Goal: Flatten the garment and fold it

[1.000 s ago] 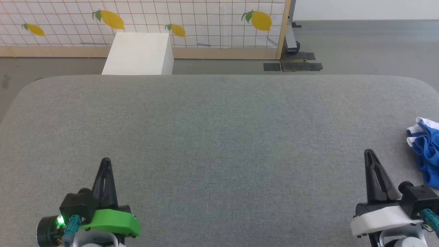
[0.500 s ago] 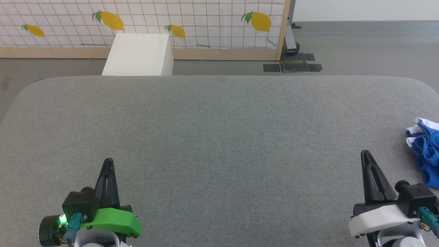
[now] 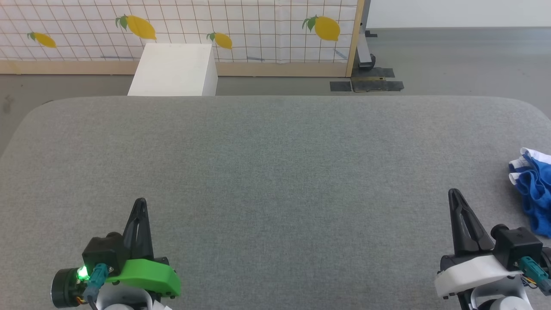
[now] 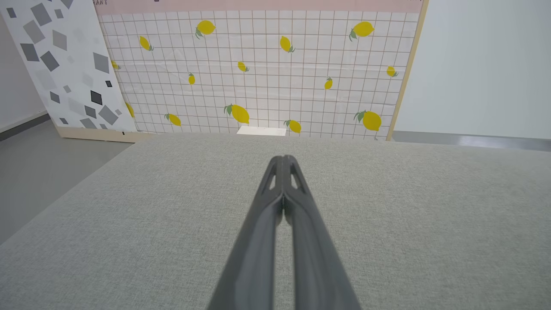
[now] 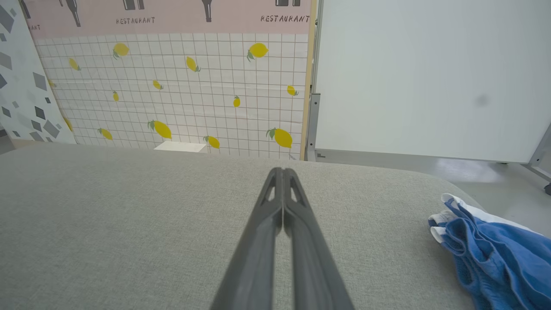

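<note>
Plainly you've yet to start: the bright-blue, white-trimmed soft shorts [image 3: 535, 191] lie bunched near your right gripper [image 3: 452, 193], which, like your left gripper [image 3: 140, 202], is clenched on nothing.

Only readable bit was "RESTAURANT" in dark capitals on the pink strip [image 5: 172, 17] topping the lemon-print wall panel [image 5: 193, 94]. It showed twice in full from the right wrist. The left wrist view cropped it to "RANT".
</note>
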Robot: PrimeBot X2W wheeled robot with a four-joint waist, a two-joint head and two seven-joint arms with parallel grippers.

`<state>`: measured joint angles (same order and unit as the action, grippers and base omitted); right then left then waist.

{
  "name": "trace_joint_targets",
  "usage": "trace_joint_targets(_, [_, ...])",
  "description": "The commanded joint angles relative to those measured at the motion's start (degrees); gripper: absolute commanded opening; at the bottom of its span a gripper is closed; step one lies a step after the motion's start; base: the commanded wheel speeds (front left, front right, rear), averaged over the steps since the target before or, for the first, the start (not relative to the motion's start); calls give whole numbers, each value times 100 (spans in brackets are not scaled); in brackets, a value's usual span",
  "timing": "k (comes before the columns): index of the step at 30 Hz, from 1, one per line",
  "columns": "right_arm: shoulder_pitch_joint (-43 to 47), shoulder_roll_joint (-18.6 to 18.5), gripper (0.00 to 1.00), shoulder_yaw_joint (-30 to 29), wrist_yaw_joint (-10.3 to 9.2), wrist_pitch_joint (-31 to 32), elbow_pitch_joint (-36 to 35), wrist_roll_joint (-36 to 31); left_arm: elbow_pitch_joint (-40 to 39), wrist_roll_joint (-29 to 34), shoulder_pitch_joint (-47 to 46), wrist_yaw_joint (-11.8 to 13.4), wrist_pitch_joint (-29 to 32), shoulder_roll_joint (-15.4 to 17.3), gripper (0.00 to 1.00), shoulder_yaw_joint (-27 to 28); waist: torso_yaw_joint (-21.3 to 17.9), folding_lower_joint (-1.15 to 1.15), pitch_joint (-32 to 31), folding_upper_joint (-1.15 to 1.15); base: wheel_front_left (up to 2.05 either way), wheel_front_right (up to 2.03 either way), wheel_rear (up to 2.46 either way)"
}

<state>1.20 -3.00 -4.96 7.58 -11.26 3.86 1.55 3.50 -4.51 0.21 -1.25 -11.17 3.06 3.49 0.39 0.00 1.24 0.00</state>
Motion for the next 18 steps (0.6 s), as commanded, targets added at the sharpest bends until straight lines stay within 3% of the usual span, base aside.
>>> trace_joint_targets(1, [-30, 3, 0, 24, -2, 38, -49, -22, -22, 85, -5, 32, 25, -5, 0, -6, 0, 0, -2, 0, 0, 0, 0])
trace_joint_targets(18, [-47, 5, 0, 109, -3, 235, -110, -46, -82, 151, -8, 49, 222, -7, 0, -68, -7, 0, -24, 0, 0, 0, 0])
